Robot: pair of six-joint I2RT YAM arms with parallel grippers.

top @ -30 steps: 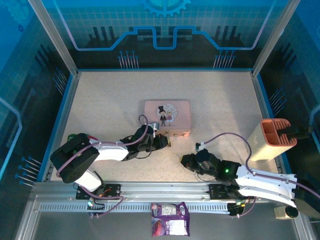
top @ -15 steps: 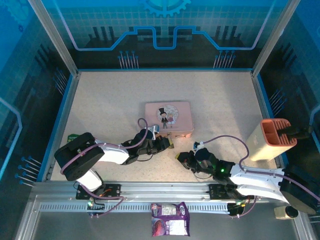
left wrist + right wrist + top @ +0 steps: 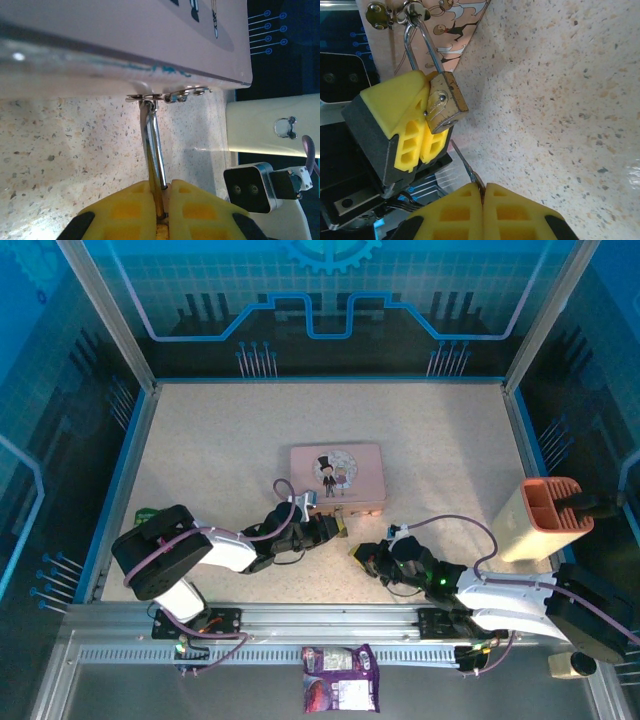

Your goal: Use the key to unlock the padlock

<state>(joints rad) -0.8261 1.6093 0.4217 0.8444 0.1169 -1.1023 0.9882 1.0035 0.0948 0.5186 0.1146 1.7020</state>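
One padlock (image 3: 446,101) is seen at the upper left of the right wrist view, hung by its shackle from the hasp of one pink box (image 3: 336,478). It is clamped between the narrowed jaws of the left gripper (image 3: 162,197). One key (image 3: 464,161) is pinched in the tightly closed right gripper (image 3: 482,197) at bottom centre, just below the padlock.

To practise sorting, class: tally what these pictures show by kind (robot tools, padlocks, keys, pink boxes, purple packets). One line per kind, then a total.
tools: 2, left tool and right tool
padlock: 1
key: 1
pink box: 1
purple packet: 1
total: 6
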